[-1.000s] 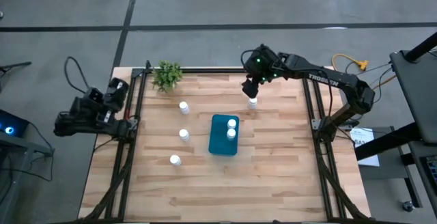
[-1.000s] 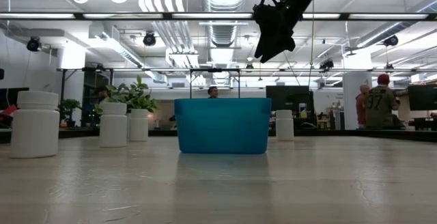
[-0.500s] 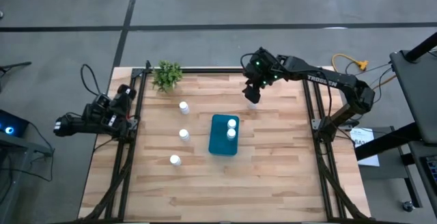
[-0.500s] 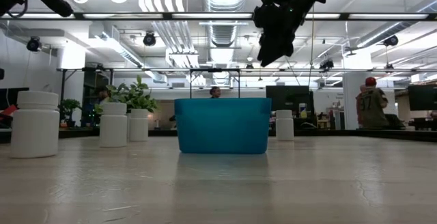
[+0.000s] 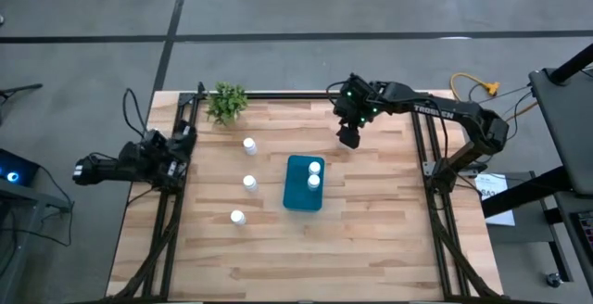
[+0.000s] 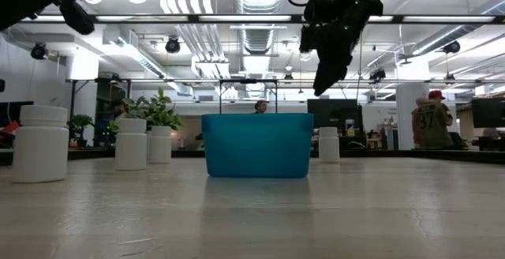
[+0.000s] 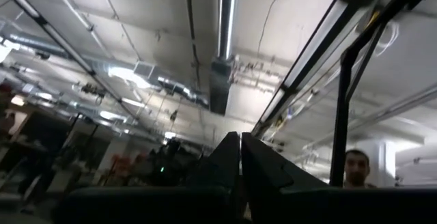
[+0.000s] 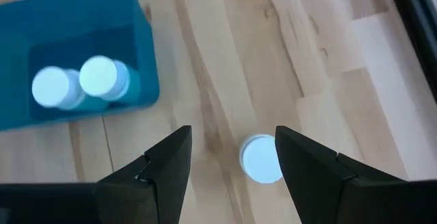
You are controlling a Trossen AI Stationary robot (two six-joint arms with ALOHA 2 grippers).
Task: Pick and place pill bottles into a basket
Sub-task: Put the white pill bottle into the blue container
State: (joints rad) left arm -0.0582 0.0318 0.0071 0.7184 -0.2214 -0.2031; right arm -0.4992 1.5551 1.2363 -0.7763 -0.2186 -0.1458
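The teal basket [image 5: 302, 193] stands mid-table with two white pill bottles [image 5: 314, 174] upright inside; it also shows in the right wrist view [image 8: 75, 108]. Three more bottles stand on their bases to its left [image 5: 249, 145] [image 5: 249, 183] [image 5: 238, 217]. My right gripper [image 8: 232, 166] is open and hangs above a sixth bottle [image 8: 261, 159], which stands on the table just beyond the basket and a little to its right. That bottle lies below the gap between the fingers. In the low view the fingertips [image 6: 323, 85] are clear above this bottle [image 6: 329, 144]. My left gripper [image 7: 240, 149] is shut and empty at the table's left edge [image 5: 178, 145].
A small green plant [image 5: 227, 102] stands at the far left corner. Black frame rails run along the table's left [image 5: 171, 202] and right [image 5: 431, 183] edges. Bare wood lies near of the basket [image 5: 306, 258]. People stand in the room beyond [image 6: 430, 121].
My right gripper has moved a little toward the table's near and right edges and come down, so that it now covers the sixth bottle from above. My left arm has swung toward the table's near edge and in toward the table. The bottles and basket have stayed put.
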